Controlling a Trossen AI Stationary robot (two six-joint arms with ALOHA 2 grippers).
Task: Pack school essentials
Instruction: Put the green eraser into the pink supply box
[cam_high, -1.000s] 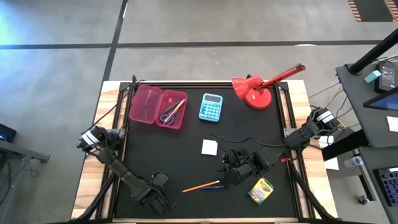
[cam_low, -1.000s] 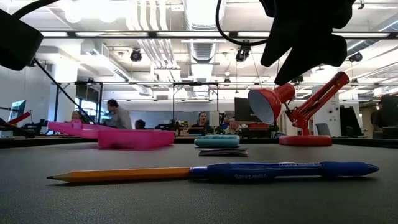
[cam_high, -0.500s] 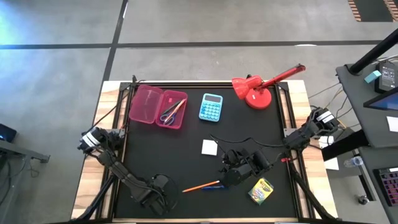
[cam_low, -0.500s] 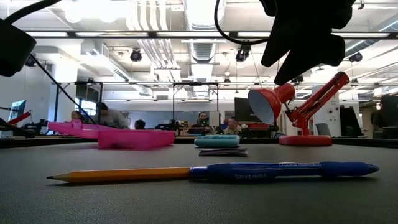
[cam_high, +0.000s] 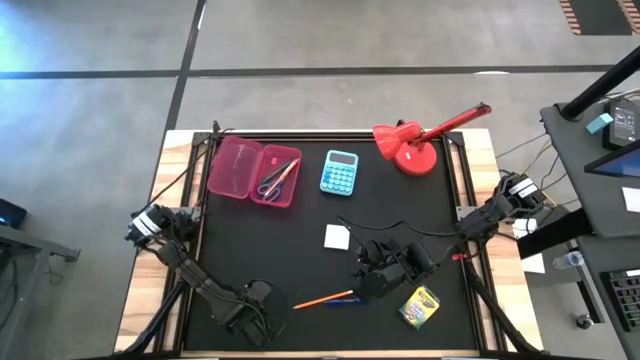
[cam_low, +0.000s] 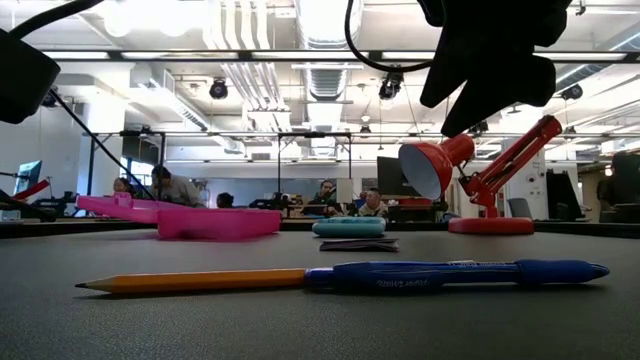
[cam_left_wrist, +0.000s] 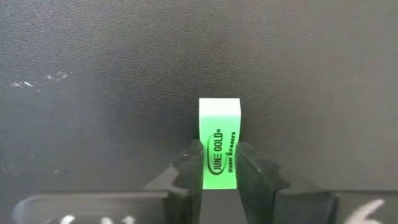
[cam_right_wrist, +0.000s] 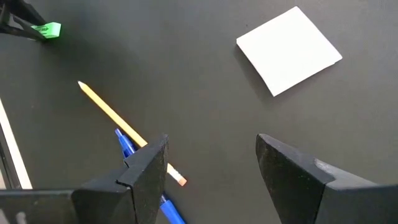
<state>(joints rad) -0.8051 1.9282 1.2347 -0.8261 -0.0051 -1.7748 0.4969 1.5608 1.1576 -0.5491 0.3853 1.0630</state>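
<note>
My left gripper (cam_left_wrist: 219, 163) is at the table's near left and is shut on a green eraser (cam_left_wrist: 219, 134), which also shows in the right wrist view (cam_right_wrist: 47, 28). My right gripper (cam_right_wrist: 211, 163) hangs open above an orange pencil (cam_high: 318, 298) and a blue pen (cam_high: 345, 299). These two lie side by side on the black mat. A white square pad (cam_high: 337, 237) lies flat behind them. The yellow-green crayon box (cam_high: 419, 307) lies at the near right. Blue-handled scissors (cam_high: 271, 181) lie in an open pink case (cam_high: 250, 170) at the far left. My left gripper pinches the eraser's two long sides (cam_left_wrist: 219, 169) between its two fingers, at the end nearest the wrist. The fingers come from above, pointing down. The eraser's other end (cam_left_wrist: 219, 107) sticks out past the fingertips. Whether it rests on the mat, I cannot tell.
A light-blue calculator (cam_high: 340, 172) lies at the far middle. A red desk lamp (cam_high: 415, 142) stands at the far right, its arm reaching past the mat's edge. Bare mat (cam_high: 290, 245) spreads between the case and the pencil. People sit in the room beyond the table.
My left arm has shifted a little at the table's near left. The pencil, the pen and my right gripper have kept still.
</note>
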